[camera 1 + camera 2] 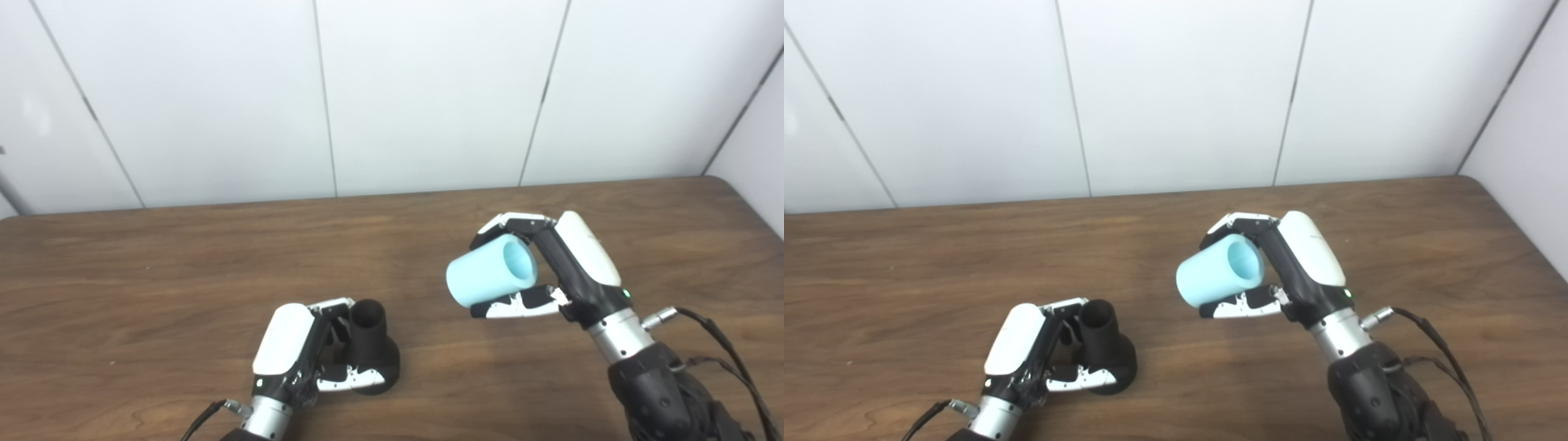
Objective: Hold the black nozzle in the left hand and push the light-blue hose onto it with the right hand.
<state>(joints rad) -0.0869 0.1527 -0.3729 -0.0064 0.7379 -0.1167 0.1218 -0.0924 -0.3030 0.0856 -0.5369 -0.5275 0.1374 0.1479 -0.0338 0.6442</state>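
A: Where was the nozzle [371,345] at that moment?

B: It stood upright on the table [153,269], with the wide base down and the narrow open neck on top. The left hand [300,352] was wrapped around it; the fingers [334,306] curled behind the neck and the thumb pressed on the base from the front.

A: And the hose [490,272]?

B: It was a short light-blue tube, held up above the table and well apart from the nozzle, to the right of it. The right hand [551,269] pinched it across the middle, fingers over the top and thumb underneath. One open end faced the camera.

A: How would these two things handle, do you think?

B: The hose looked light and thick-walled, probably a little soft, so a hard squeeze could flatten the opening. I would keep the hold at the middle or further back, so the leading end stays free. The nozzle looked stiff and hard, maybe smooth. A low hold leaves the neck bare, and the table can take the pushing force.
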